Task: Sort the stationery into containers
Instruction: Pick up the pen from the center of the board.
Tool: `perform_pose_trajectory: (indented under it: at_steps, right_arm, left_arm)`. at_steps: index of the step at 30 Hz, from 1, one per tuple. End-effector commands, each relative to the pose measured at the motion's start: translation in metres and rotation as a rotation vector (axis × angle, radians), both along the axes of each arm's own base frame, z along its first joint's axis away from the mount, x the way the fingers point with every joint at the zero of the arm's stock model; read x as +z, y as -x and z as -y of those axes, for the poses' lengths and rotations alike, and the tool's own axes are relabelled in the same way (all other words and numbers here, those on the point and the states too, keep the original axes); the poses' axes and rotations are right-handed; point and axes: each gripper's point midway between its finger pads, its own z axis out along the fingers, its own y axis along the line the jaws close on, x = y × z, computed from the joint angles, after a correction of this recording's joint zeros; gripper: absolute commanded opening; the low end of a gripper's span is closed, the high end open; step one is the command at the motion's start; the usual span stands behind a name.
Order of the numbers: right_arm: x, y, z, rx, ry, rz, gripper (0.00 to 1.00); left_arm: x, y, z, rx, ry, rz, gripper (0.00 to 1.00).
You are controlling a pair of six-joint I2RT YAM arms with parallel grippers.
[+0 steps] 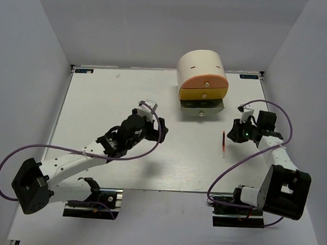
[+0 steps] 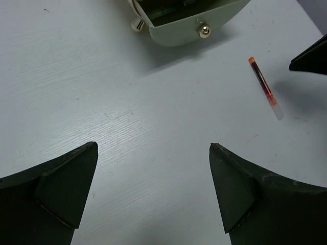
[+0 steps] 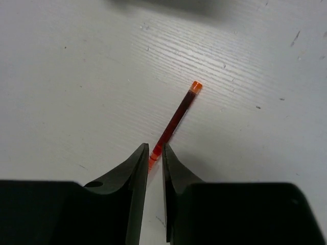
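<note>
A thin red pen (image 1: 223,143) with an orange end and a clear end lies flat on the white table, right of centre. It also shows in the left wrist view (image 2: 263,84) and the right wrist view (image 3: 176,117). My right gripper (image 1: 233,131) hovers just right of the pen, almost shut with a thin gap and holding nothing; in its wrist view (image 3: 155,149) the pen's clear end shows through the gap. My left gripper (image 1: 162,128) is open and empty (image 2: 153,148) over bare table. The cream desk unit (image 1: 202,67) stands at the back, its pale green bottom drawer (image 2: 179,30) pulled out.
The orange drawer (image 1: 204,81) and yellow drawer (image 1: 203,94) are pushed in above the open green one. Purple cables loop from both arms. Grey walls close in the table on the left, the right and the back.
</note>
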Motion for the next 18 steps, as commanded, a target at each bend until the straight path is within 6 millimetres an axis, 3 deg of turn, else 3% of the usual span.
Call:
perform_pose_trajectory:
  at_steps: [1, 3, 9, 18]
  right_arm:
    - [-0.012, 0.001, 0.004, -0.074, 0.034, -0.088, 0.22]
    - [-0.018, 0.003, 0.001, -0.073, 0.054, -0.107, 0.22]
    - [-0.034, 0.005, -0.004, -0.113, 0.102, -0.15, 0.35]
    - [-0.058, -0.006, 0.014, -0.216, 0.219, -0.191, 0.4]
  left_arm:
    - [0.012, 0.0, -0.01, 0.075, 0.086, -0.001, 1.0]
    - [0.009, 0.002, -0.012, 0.081, 0.098, -0.011, 1.0]
    - [0.004, 0.004, -0.018, 0.11, 0.112, -0.024, 1.0]
    - [0.002, 0.007, -0.026, 0.135, 0.117, -0.031, 1.0]
